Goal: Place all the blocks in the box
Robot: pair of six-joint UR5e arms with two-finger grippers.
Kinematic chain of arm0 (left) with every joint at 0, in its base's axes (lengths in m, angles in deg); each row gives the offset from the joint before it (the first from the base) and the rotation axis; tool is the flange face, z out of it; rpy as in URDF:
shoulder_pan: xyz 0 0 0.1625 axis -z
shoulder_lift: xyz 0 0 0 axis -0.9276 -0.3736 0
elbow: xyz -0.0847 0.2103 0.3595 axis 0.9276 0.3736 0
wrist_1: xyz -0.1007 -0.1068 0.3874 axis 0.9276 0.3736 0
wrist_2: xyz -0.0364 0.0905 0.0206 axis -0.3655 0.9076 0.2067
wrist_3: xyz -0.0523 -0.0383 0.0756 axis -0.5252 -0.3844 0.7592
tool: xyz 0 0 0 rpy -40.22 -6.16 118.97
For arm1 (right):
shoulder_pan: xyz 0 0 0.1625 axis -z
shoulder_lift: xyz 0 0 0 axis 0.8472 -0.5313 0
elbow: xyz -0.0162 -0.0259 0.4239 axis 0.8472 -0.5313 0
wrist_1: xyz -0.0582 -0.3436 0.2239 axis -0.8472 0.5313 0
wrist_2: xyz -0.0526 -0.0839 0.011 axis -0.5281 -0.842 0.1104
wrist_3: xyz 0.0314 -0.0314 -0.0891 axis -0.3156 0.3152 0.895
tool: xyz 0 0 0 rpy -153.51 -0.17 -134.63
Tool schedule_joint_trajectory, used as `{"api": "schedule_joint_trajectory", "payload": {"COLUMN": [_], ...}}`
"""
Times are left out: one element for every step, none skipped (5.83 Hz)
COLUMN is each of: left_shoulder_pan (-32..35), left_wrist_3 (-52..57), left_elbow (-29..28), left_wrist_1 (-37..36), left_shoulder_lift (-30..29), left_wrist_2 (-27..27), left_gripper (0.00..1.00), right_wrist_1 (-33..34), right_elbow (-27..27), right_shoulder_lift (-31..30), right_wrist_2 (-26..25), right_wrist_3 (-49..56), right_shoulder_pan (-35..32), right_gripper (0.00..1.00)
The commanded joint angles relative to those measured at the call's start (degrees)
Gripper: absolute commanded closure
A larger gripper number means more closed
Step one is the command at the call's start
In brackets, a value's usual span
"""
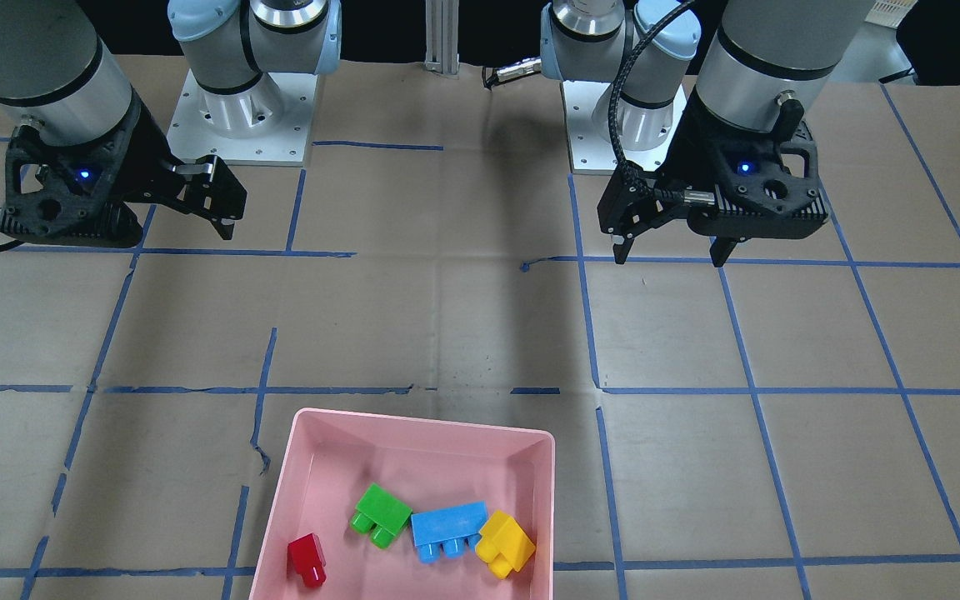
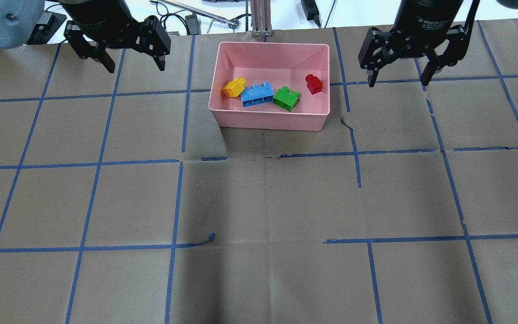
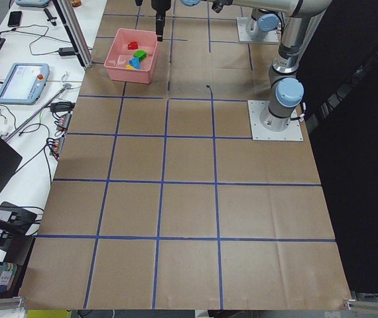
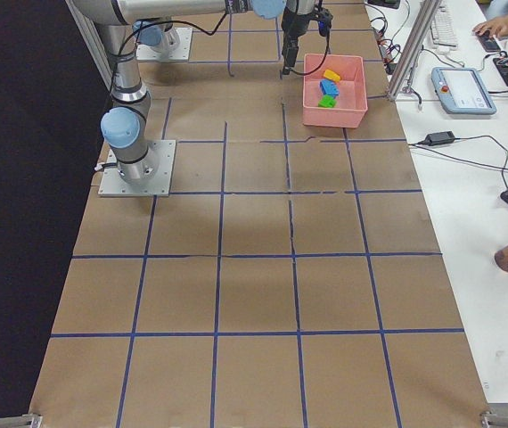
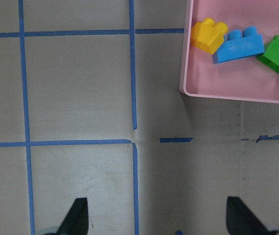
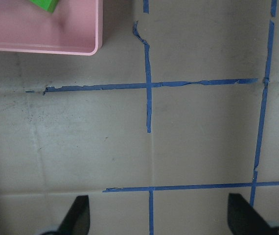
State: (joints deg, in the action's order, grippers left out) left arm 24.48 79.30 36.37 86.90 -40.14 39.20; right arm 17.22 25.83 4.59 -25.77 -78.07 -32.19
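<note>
Pink box (image 3: 128,71) on taped table (image 3: 189,199), far end, coloured blocks (image 3: 138,58) inside

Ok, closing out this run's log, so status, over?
Left gripper open, empty. Right gripper open, empty. Yellow block, blue block, green block, red block all inside box. Nothing seen blocking.

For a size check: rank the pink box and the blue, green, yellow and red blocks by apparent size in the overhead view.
1. pink box
2. blue block
3. green block and yellow block: too alike to rank
4. red block
</note>
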Motion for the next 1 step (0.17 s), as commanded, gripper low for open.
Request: {"api": "schedule_joint_trajectory", "payload": {"left_shoulder_pan": [0.00], "left_wrist_3": [0.00], "left_elbow": [0.00], "left_wrist_1": [0.00], "left_shoulder_lift": [0.00], "left_wrist_2": [0.00], "left_gripper": [0.01], "right_wrist_1": [0.01], "right_elbow": [0.09], "right_shoulder_lift": [0.00], "right_wrist_2": [-0.09], "right_wrist_3": [0.00], "right_shoulder_pan": [0.01], "right_gripper": [0.00]}}
